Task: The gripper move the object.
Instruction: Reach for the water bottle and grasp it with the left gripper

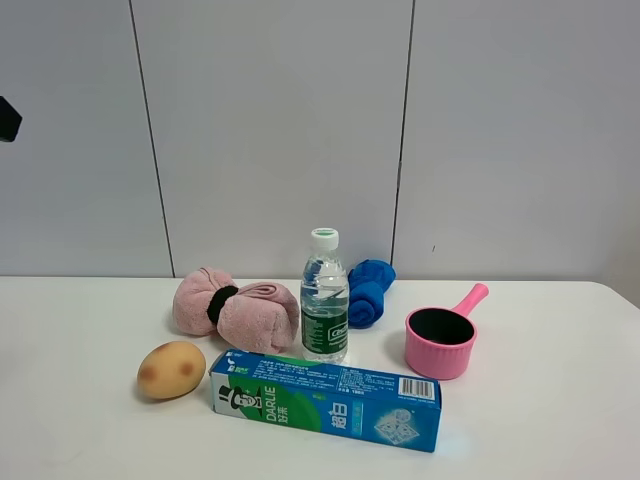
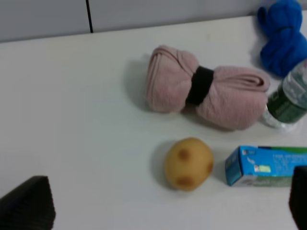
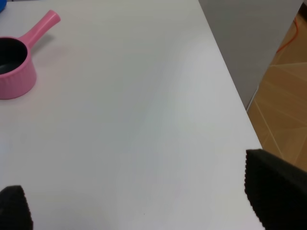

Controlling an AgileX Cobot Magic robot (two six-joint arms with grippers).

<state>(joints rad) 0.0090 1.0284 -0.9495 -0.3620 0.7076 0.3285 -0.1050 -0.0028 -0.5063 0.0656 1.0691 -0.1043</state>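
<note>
**Bottle mid-counter, both end effectors wide open**

The high view shows the whole bottle (image 1: 325, 300). It stands upright between the pink towel (image 1: 237, 308) and the blue cloth (image 1: 368, 290), just behind the toothpaste box (image 1: 325, 398). The left wrist view cuts off its cap.

The left end effector (image 2: 163, 208) is released, fingers spread, high above the counter. The right end effector (image 3: 144, 201) gapes too, over bare counter (image 3: 144, 96) by its right edge, well apart from the pink pan (image 3: 14, 67).
</note>
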